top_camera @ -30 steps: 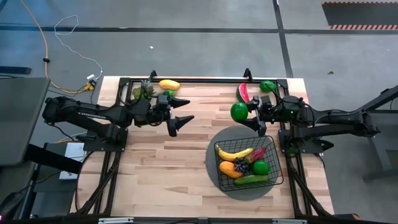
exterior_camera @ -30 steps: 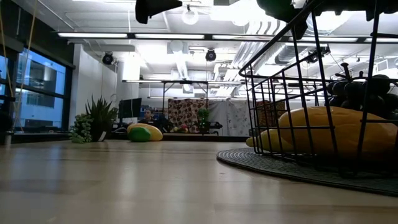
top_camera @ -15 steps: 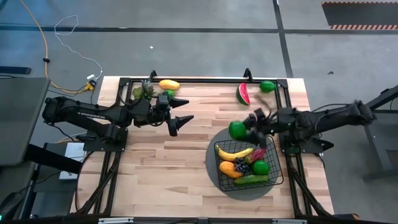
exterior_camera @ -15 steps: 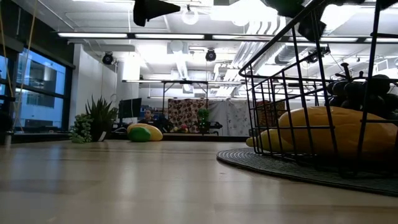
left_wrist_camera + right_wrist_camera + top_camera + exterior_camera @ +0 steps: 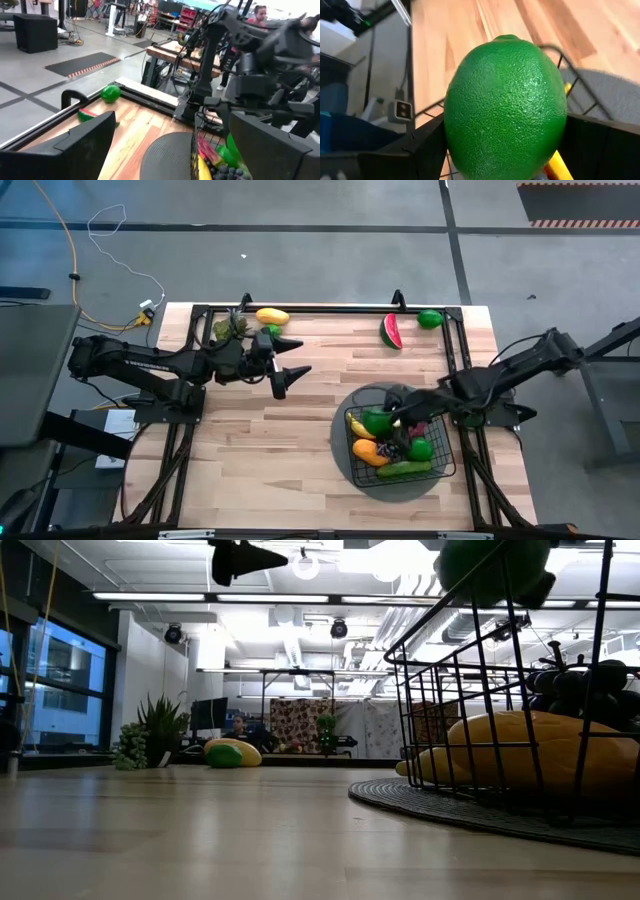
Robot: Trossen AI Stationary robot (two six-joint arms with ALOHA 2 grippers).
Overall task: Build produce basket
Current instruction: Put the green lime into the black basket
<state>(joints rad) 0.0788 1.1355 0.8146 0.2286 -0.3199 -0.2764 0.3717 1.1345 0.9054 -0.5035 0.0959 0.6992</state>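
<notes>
We see the right gripper (image 5: 385,418) reaching over the far left corner of the basket (image 5: 446,461), its fingers (image 5: 427,145) clamped on either side of a green lime (image 5: 506,107) that it holds above the fruit already inside. The basket sits on a round grey mat (image 5: 345,457) at the near right of the table (image 5: 260,460). Inside it we make out a banana (image 5: 357,428), an orange mango (image 5: 366,451), dark grapes (image 5: 389,447), another lime (image 5: 421,448), a cucumber (image 5: 404,469) along the near side, and something red under the arm that we cannot name for sure. A watermelon slice (image 5: 390,331) and one more lime (image 5: 430,319) lie on the far right of the table, well apart from the basket. A yellow mango and a green fruit rest at the far edge beside a small leafy plant (image 5: 229,328). The left gripper (image 5: 296,358) hangs over the far left part of the table, its jaws spread wide and holding nothing.
</notes>
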